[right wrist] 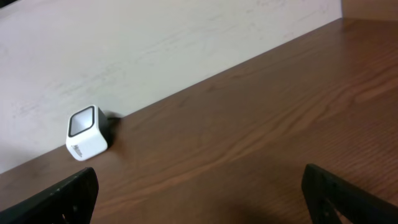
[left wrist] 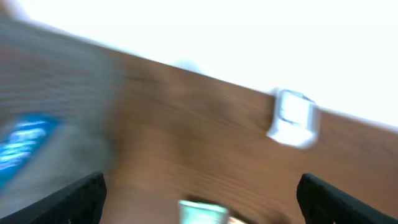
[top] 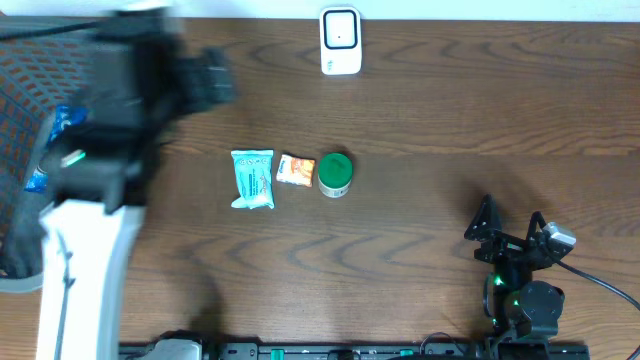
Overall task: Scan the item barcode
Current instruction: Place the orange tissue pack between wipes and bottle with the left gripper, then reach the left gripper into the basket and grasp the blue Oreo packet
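Right gripper (top: pixel 510 228) at 5 o'clock, jaws wide, empty. Mid-table row: teal packet (top: pixel 252 179), orange packet (top: pixel 295 170), green tub (top: pixel 334 174), untouched. Left gripper (left wrist: pixel 200 186) at 10 o'clock, blurred, jaws wide, seemingly empty. Scanner (top: pixel 340 42) at 12 o'clock.

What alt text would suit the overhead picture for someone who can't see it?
A wooden table holds a row of three items: a blue packet, an orange packet and a green-lidded tub, with a white scanner at the far edge. The left arm is a blur at the left; the right pincer sits open, lower right.
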{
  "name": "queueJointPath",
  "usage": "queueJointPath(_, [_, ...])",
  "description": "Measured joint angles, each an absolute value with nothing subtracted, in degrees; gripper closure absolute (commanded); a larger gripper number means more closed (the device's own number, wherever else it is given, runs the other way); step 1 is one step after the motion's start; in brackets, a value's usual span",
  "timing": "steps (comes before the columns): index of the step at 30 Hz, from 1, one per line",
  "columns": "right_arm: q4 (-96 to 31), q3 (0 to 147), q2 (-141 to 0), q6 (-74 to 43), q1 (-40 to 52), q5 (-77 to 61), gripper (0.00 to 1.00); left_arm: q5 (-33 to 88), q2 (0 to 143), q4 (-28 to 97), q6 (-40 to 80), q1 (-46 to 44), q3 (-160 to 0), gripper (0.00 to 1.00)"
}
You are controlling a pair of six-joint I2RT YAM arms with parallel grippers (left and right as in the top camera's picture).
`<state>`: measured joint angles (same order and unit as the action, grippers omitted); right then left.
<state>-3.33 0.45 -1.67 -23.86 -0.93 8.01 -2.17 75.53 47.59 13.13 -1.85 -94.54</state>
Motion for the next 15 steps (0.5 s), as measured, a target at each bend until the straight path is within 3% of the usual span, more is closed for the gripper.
queueJointPath(11, [-3.33, 0.47, -1.67, -23.86, -0.93, 8.01, 0.01, -6.39, 84.29, 48.62, 0.71, 27.57, -94.43, 0.02])
queueJointPath(15, [-3.36, 0.45, -1.67, -23.86, -0.93, 7.99, 0.01, -6.59, 91.35, 48.69, -2.24, 33.28, -94.37, 0.02])
